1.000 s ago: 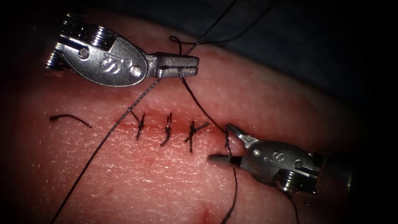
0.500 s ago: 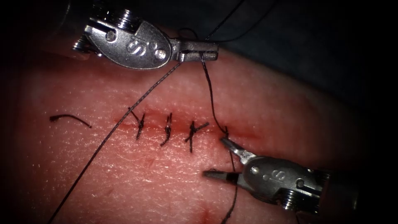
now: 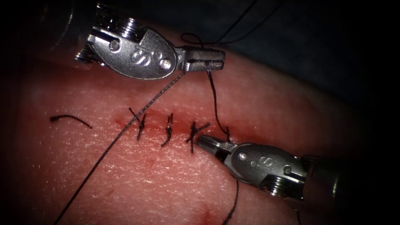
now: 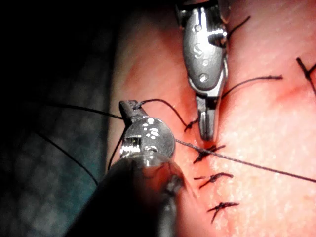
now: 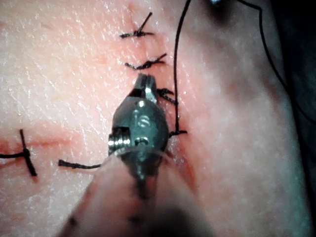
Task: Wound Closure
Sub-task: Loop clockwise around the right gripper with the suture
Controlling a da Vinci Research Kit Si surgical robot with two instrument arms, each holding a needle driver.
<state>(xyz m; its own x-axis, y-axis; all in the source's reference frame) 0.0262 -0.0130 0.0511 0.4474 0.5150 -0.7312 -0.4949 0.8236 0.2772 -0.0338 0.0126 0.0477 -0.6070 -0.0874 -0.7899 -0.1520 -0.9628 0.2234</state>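
Note:
My left tool [image 3: 220,58] hovers over the far edge of the tissue [image 3: 291,108], shut on the thread [image 3: 213,93] that rises from the newest stitch [image 3: 227,133] on the cut. My right tool [image 3: 205,143] lies low over the tissue from the right. Its jaws are shut, tips by the third knot [image 3: 193,132]. The stitch's tail runs into these jaws near their hinge and comes out below [image 3: 236,196]. In the left wrist view the left tool [image 4: 127,106] grips the thread and the right tool [image 4: 209,136] points at the stitches. The right tool [image 5: 144,83] is shut.
Three tied stitches [image 3: 168,130] cross the cut left of the newest one. A long strand [image 3: 108,150] runs diagonally from under the left tool to the lower left. A short cut thread end [image 3: 68,118] lies on the left. Red fluid stains the cut.
The right tool's open jaws straddled the thread tail, then closed and shifted left toward the third knot. The left tool moved right and up, drawing its thread upright.

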